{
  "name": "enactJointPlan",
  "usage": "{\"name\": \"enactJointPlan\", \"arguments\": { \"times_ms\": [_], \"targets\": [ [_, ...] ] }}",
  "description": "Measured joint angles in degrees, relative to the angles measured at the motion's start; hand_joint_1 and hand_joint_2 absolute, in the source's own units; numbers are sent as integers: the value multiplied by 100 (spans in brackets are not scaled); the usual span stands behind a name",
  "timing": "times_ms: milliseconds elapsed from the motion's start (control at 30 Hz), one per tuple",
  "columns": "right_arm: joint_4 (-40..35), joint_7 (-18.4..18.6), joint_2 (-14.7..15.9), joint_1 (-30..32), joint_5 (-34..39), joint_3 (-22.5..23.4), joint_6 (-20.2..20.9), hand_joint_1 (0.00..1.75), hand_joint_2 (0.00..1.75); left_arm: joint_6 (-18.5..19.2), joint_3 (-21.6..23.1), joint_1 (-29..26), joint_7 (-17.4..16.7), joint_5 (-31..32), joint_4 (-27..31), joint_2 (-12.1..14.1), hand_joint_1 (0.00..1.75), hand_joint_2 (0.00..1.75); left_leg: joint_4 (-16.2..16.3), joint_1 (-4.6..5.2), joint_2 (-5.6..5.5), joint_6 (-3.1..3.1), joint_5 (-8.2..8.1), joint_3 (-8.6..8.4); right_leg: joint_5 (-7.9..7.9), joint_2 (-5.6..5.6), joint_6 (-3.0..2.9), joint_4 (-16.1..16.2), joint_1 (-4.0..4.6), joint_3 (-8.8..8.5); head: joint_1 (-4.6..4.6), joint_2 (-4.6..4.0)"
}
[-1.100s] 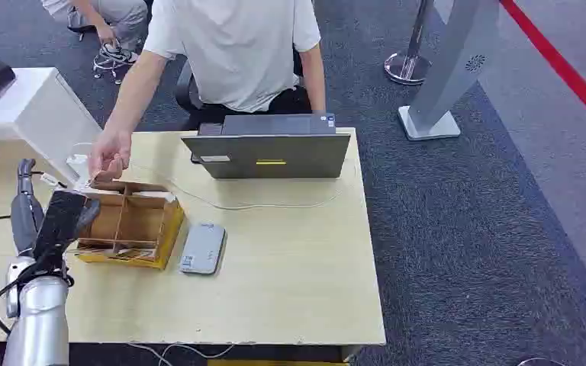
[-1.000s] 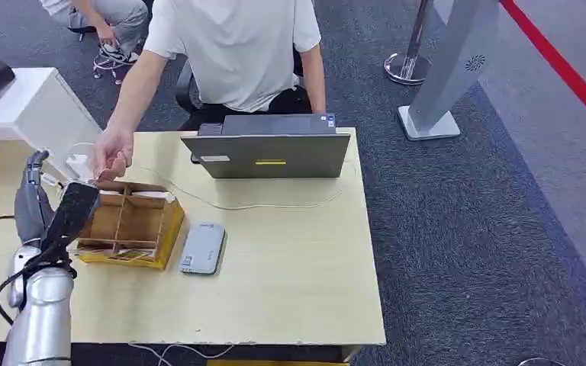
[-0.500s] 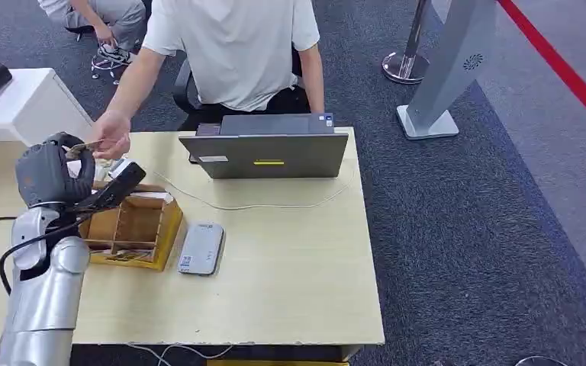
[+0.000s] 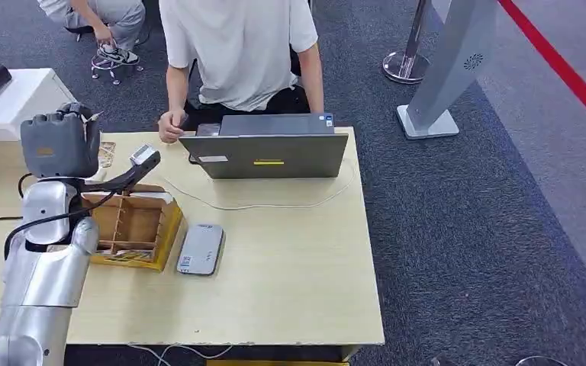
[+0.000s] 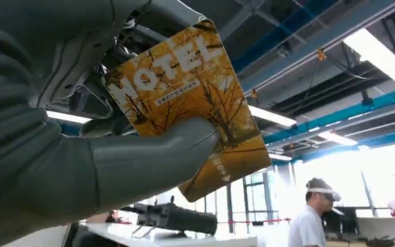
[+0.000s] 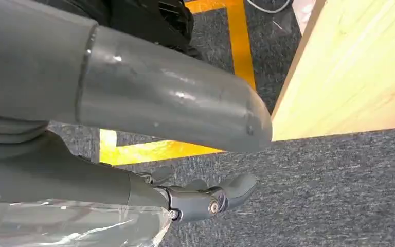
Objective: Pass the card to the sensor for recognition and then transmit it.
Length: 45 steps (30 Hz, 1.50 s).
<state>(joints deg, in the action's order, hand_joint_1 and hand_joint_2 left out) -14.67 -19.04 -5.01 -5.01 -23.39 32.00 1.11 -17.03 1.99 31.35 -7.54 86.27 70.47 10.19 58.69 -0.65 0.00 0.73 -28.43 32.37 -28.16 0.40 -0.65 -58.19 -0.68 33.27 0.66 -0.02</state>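
Near edge of table (image 4: 275, 305): bare wood across the front and right half, open carpet beyond the right edge. Right hand (image 6: 205, 198) hangs below table level beside the table's edge, over grey carpet and yellow floor tape (image 6: 236, 31); fingers loosely curled, nothing in them.

Left arm rises from the near left corner. Left hand (image 4: 59, 145) is raised above the table's left side, back of hand toward the head camera. In the left wrist view the thumb (image 5: 149, 159) presses a yellow "HOTEL" card (image 5: 185, 98) against the darker fingers behind it; the card is pinched, held in the air.

Mid-table: grey sensor (image 4: 201, 248) lies flat, just right of the divided wooden box (image 4: 133, 225); contents of its compartments too small to tell.

Far edge: laptop (image 4: 271, 152), white cable (image 4: 259, 204) in front of it. Person (image 4: 240, 49) seated behind, one hand at the table's far edge.
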Motion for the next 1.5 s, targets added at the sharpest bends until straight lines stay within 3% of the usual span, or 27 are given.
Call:
{"name": "enactJointPlan", "arguments": {
  "times_ms": [300, 433, 567, 633, 733, 800, 900, 1000, 1233, 1500],
  "targets": [
    [24, 44, 0, -3, -20, 46, 0, 0, 0, 2, 90, 36, 29, 35, -59, 17, 175, 175, 0, 0, 0, 0, 0, 0, 0, 1, 0, -1, 0, 0, 0, 0],
    [52, 96, 0, -2, -35, 66, -26, 0, 0, -164, 144, 0, 63, 55, -81, -33, 175, 175, 0, 0, 0, 0, 0, 0, 0, 0, 0, -1, 0, 0, 0, 2],
    [66, 133, 2, -2, -35, 98, -35, 0, 0, -61, 247, -90, 136, 28, 7, -131, 175, 175, 0, 0, 0, 0, 0, 0, 0, -1, 0, -1, 0, 0, 0, 0],
    [76, 142, 2, -1, -20, 139, -35, 0, 0, 201, 311, -158, 183, -8, 156, -201, 175, 175, 0, 1, 0, 0, 0, 0, -1, -1, 0, 1, 0, 0, 0, 2],
    [92, 179, 2, 14, 68, 234, -94, 0, 0, 1499, 623, -395, 278, -48, 515, -393, 175, 175, 0, 4, 0, -1, -2, 0, -1, -1, 1, 3, -3, 0, 0, 2],
    [105, 179, 15, 44, 122, 332, -111, 0, 0, 2111, 1076, -677, 269, -100, 797, -465, 175, 175, 1, 4, -2, -2, -2, 3, -2, -5, 2, 5, -3, 0, 0, 0],
    [118, 177, 42, 60, 162, 446, -111, 0, 0, 2265, 1609, -958, 120, -278, 1041, -518, 175, 175, 0, 3, 2, -3, -4, 9, -1, 1, 2, 6, -3, 3, -2, 2],
    [135, 175, 61, 102, 133, 498, -118, 0, 0, 2284, 1851, -1041, 39, -411, 1187, -511, 175, 175, 0, 3, 1, -6, -6, 8, -2, -2, 2, 5, -3, 3, 0, 2],
    [157, 144, 61, 147, 74, 594, -140, 0, 0, 2173, 2072, -1299, 63, -466, 1283, -446, 175, 175, -1, 0, 0, -5, -5, 3, -3, -2, 0, -5, -1, 5, 0, 2],
    [184, 153, 61, 164, 68, 634, -188, 0, 0, 2350, 2247, -1463, -22, -411, 1401, -398, 175, 175, 0, 1, 0, -4, -5, 4, -3, -3, 0, -5, -1, 4, 0, 0]
  ]
}}
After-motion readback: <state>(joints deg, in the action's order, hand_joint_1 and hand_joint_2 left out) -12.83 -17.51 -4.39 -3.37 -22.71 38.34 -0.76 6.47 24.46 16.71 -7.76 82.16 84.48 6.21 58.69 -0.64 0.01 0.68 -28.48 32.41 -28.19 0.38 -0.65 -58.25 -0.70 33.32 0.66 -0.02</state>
